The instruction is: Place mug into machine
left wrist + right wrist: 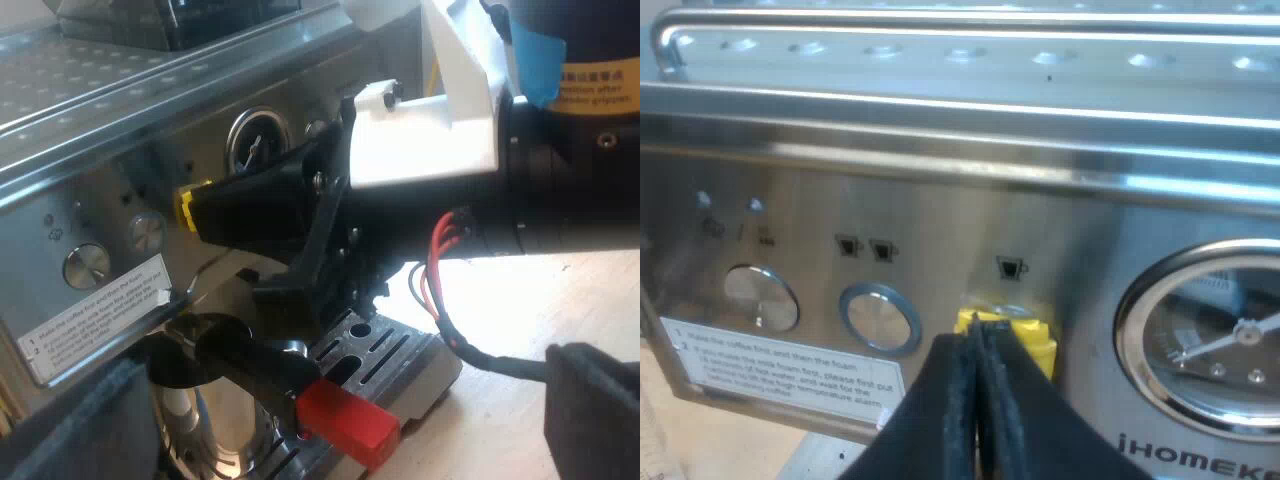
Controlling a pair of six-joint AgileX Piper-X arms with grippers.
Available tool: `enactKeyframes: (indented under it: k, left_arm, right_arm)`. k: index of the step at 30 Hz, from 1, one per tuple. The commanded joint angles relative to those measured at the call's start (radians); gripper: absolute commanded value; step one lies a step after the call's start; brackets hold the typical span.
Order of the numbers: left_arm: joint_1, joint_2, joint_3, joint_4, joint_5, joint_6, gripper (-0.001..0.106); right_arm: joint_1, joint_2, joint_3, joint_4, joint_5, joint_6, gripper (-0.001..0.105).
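left gripper (345,390), own view: fingers are standing wide apart, gripping nothing.
right gripper (190,208): is touching the front panel of the espresso machine (90,150).
holder (255,360): is sitting locked in the machine's front.
mug (225,430): something shiny is standing under the holder; whether it is the mug, and what it is containing, I cannot tell.
right gripper, own view: fingers are pressing fully together, tips at a yellow piece on the panel near a round button (878,318).

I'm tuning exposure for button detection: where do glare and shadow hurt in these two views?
Left wrist view: the table beside the espresso machine is washed out white, while the holder under its front sits in shadow. Right wrist view: bright streaks run along the machine's top rail, the gauge glass carries reflections, the right hand is a dark silhouette.
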Motion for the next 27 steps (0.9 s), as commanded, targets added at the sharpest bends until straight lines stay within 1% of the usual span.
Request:
enactKeyframes:
  k: [1, 6, 8, 10, 12, 13, 14, 15, 16, 17, 19, 20, 24, 27]
  left_arm:
    - [-0.001, -0.011, -0.008, -0.004, 0.006, -0.012, 0.080]
    - [-0.001, -0.011, -0.008, -0.004, 0.006, -0.012, 0.080]
    - [-0.001, -0.011, -0.008, -0.004, 0.006, -0.012, 0.080]
    - [-0.001, -0.011, -0.008, -0.004, 0.006, -0.010, 0.080]
    - [-0.001, -0.011, -0.008, -0.004, 0.006, -0.002, 0.080]
    - [-0.001, -0.011, -0.008, -0.004, -0.003, -0.002, 0.080]
    - [-0.001, -0.011, -0.008, -0.004, -0.006, -0.002, 0.080]
    - [-0.001, -0.011, -0.008, -0.007, -0.015, -0.002, 0.080]
    - [-0.001, -0.011, -0.008, -0.007, -0.027, -0.002, 0.080]
    - [-0.001, -0.011, -0.008, -0.007, -0.033, -0.002, 0.080]
    - [-0.001, -0.011, -0.008, -0.007, -0.032, -0.002, 0.080]
    - [-0.001, -0.011, -0.008, -0.007, -0.030, -0.006, 0.080]
    - [-0.001, -0.011, -0.026, -0.003, -0.031, -0.011, 0.080]
    - [-0.001, 0.015, -0.063, 0.003, -0.031, -0.029, 0.080]
  right_arm:
    - [-0.056, 0.016, -0.010, -0.001, 0.049, -0.018, 0.000]
    - [-0.070, 0.016, -0.010, -0.001, 0.041, -0.018, 0.000]
    - [-0.056, 0.009, -0.010, 0.016, -0.023, -0.018, 0.000]
    - [-0.040, 0.004, -0.010, 0.031, -0.043, -0.015, 0.001]
    - [-0.018, -0.005, -0.010, 0.065, -0.076, -0.011, 0.008]
    - [-0.006, -0.012, -0.010, 0.088, -0.107, -0.001, 0.018]
    - [0.003, -0.017, -0.010, 0.102, -0.115, 0.008, 0.024]
    - [0.008, -0.021, -0.010, 0.118, -0.128, 0.029, 0.033]
    - [0.025, -0.031, -0.010, 0.152, -0.129, 0.051, 0.053]
    - [0.032, -0.037, -0.010, 0.176, -0.125, 0.053, 0.065]
    - [0.036, -0.047, -0.010, 0.212, -0.125, 0.056, 0.072]
    - [0.036, -0.056, -0.010, 0.240, -0.125, 0.060, 0.073]
    - [0.036, -0.106, -0.010, 0.311, -0.144, 0.072, 0.073]
    - [0.036, -0.156, -0.010, 0.361, -0.175, 0.072, 0.073]
